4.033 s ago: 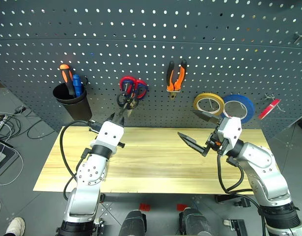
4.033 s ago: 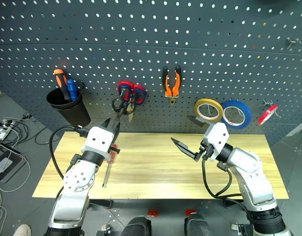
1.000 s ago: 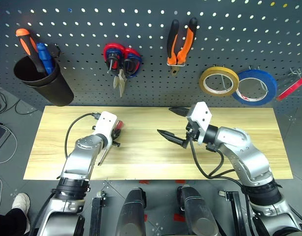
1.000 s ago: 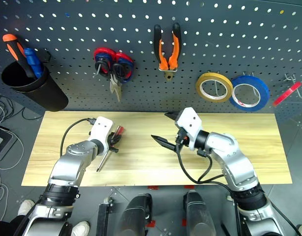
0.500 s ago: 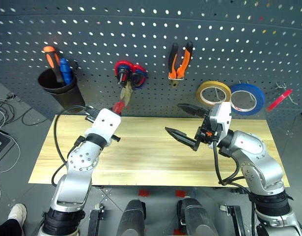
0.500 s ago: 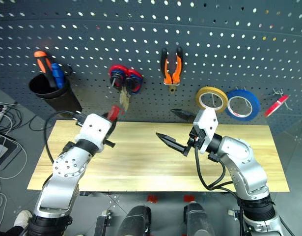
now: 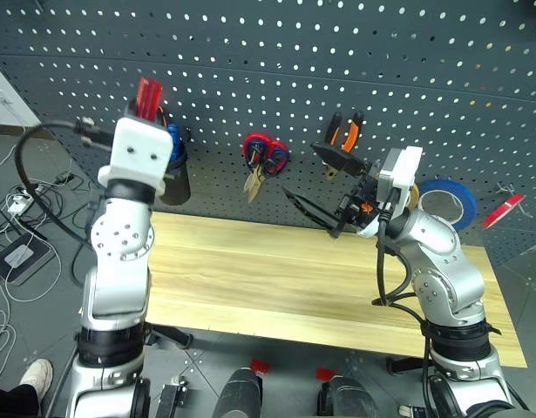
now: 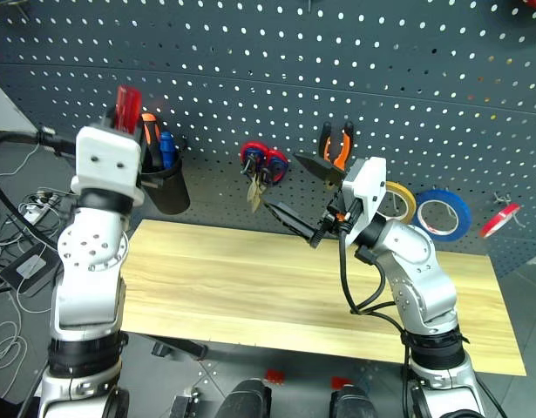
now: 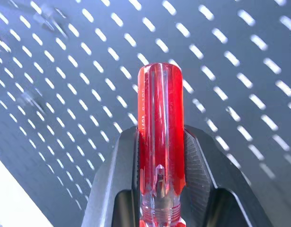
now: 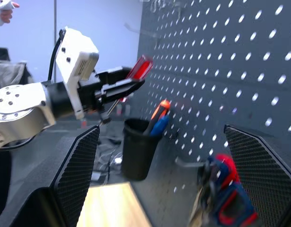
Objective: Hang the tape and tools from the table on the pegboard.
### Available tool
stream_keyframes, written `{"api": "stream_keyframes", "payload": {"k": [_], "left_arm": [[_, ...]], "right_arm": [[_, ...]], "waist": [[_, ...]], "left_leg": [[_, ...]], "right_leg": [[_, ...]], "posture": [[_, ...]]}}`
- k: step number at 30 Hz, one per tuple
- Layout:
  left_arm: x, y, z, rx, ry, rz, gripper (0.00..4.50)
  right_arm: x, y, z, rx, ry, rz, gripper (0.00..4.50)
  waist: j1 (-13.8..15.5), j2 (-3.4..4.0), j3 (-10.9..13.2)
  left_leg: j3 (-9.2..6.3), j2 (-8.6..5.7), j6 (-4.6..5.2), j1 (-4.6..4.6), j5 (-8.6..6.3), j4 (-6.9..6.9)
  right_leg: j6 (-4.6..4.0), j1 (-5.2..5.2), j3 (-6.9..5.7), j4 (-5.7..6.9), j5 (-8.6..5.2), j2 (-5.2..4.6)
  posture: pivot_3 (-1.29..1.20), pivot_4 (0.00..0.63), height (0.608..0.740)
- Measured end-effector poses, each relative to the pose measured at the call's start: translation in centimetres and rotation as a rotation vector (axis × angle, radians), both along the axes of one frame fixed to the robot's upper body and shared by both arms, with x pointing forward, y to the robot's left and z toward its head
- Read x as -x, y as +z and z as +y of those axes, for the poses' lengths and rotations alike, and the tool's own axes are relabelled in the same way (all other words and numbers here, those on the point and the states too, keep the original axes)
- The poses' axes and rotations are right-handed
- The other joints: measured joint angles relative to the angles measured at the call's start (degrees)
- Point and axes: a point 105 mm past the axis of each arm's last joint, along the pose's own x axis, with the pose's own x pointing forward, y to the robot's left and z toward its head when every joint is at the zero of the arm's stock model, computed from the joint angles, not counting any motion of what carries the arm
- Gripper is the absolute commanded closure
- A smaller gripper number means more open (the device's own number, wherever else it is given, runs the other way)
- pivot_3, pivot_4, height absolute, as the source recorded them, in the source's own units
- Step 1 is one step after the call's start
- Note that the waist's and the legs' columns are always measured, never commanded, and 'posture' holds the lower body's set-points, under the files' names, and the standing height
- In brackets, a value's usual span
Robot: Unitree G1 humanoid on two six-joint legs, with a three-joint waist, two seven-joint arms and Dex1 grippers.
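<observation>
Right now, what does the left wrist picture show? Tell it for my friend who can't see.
The left end effector is shut on a see-through red screwdriver handle that sticks straight out between its two black fingers. Behind it is the dark grey pegboard with rows of small holes.

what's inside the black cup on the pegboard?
The black cup holds an orange-handled screwdriver and a blue-handled one, handles sticking up. Their shafts and the cup's bottom are hidden by its wall.

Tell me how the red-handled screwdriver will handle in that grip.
Probably stiff and light: the screwdriver is slim hard plastic, clamped by the left gripper. Its glossy, rounded handle may slip or twist between the ribbed fingers. Set down, it would likely roll.
</observation>
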Motion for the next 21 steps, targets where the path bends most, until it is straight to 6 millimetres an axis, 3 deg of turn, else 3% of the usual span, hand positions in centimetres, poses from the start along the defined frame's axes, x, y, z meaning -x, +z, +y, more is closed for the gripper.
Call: {"api": "stream_keyframes", "payload": {"k": [4,11,15,19,21], "left_arm": [[-1.1,2.2,-0.7,0.004,-0.028,-0.054,3.58],[-3.0,2.7,-1.0,0.051,-0.044,-0.051,3.58],[-3.4,1.1,-0.9,0.095,-0.055,-0.007,3.58],[-4.0,-2.4,-0.3,0.175,-0.044,0.094,3.58],[-4.2,-3.2,0.3,0.212,-0.023,0.121,3.58]], "right_arm": [[-0.3,0.5,-0.1,-0.015,-0.02,-0.006,0.0],[-0.7,0.7,-0.3,-0.031,-0.061,0.002,0.0],[-0.9,0.8,-0.6,-0.024,-0.086,0.002,0.0],[-1.0,0.5,-1.0,-0.012,-0.106,0.006,0.0],[-1.0,0.2,-1.1,-0.005,-0.112,0.012,0.0]], "waist": [[-0.67,0.01,-0.3],[-2.54,0.05,-0.54],[-3.69,0.08,-0.56],[-4.29,0.17,-0.61],[-4.43,0.17,-0.61]], "left_leg": [[0.0,-0.02,0.0,0.02,0.0,-0.01],[-0.1,-0.06,0.0,0.05,0.0,0.01],[-0.27,-0.11,0.01,0.14,0.0,0.05],[-0.38,-0.11,0.01,0.13,0.0,0.03],[-0.4,-0.13,0.01,0.13,0.0,0.04]], "right_leg": [[0.0,0.0,-0.04,0.04,0.0,0.01],[0.0,-0.01,-0.06,0.46,0.0,0.01],[0.0,-0.04,-0.02,0.91,0.0,-0.01],[0.0,-0.03,-0.03,0.95,0.0,0.01],[0.0,-0.03,-0.03,0.97,0.0,0.0]], "posture": [[0.1,0.06,0.74],[0.06,0.074,0.74],[0.05,0.081,0.74],[0.05,0.085,0.74],[0.05,0.09,0.74]]}}
